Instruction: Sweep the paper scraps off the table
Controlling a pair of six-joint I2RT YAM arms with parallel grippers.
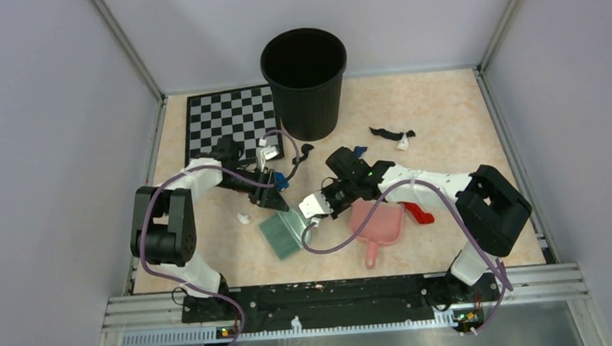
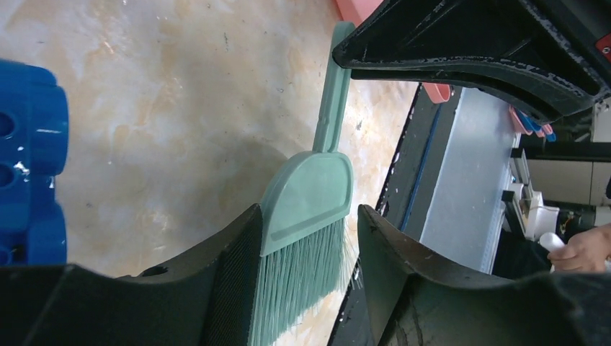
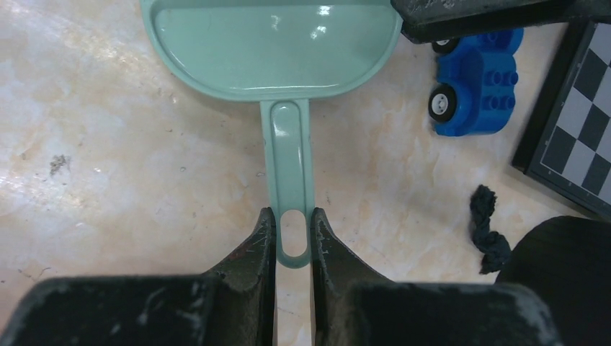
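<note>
The grey-green hand brush [image 1: 281, 233] is held up over the table [image 1: 444, 106] in front of the arms. My right gripper [image 1: 307, 212] is shut on the end of its handle [image 3: 292, 216]. My left gripper [image 1: 274, 193] is open, and the brush head and bristles [image 2: 306, 209] show between its fingers [image 2: 223, 288]. Paper scraps lie scattered: a black one [image 1: 384, 132] and a white one [image 1: 403, 143] at the far right, a red one [image 1: 421, 214] by the right arm, a white one [image 1: 243, 219], and a black one [image 3: 487, 231] near the bin.
A pink dustpan [image 1: 375, 221] lies under the right arm. A black bin [image 1: 304, 79] stands at the back centre, with a checkerboard mat [image 1: 230, 117] to its left. A blue toy car [image 3: 475, 90] sits beside the left gripper.
</note>
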